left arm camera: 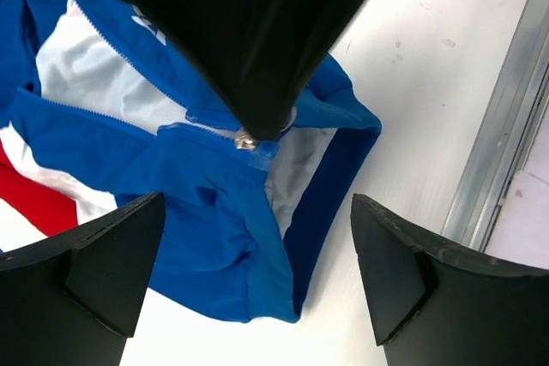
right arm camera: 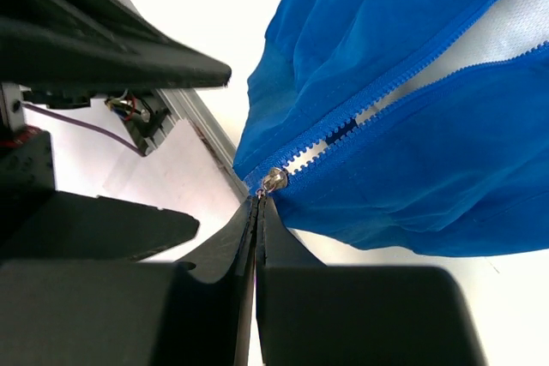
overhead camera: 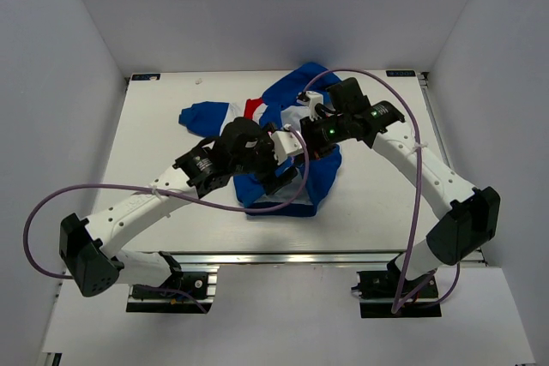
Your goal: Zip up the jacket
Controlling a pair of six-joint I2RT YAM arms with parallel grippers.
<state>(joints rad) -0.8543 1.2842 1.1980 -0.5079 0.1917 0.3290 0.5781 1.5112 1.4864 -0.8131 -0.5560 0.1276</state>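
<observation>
The blue jacket (overhead camera: 319, 184) lies bunched at the table's middle, with red and white panels toward the back. My right gripper (right arm camera: 259, 208) is shut on the pull tab of the silver zipper slider (right arm camera: 274, 181), which sits at the bottom hem. Beyond the slider the zipper teeth stand apart over white lining. In the left wrist view the same slider (left arm camera: 247, 139) shows under the right gripper's black tip. My left gripper (left arm camera: 257, 237) hangs open just above the jacket's hem corner (left arm camera: 257, 297), one finger on each side and nothing between them.
An aluminium rail (left arm camera: 502, 117) runs along the table's near edge, close to the jacket's hem. Purple cables (overhead camera: 412, 177) loop off both arms. White walls enclose the table (overhead camera: 154, 126) on the left, right and back.
</observation>
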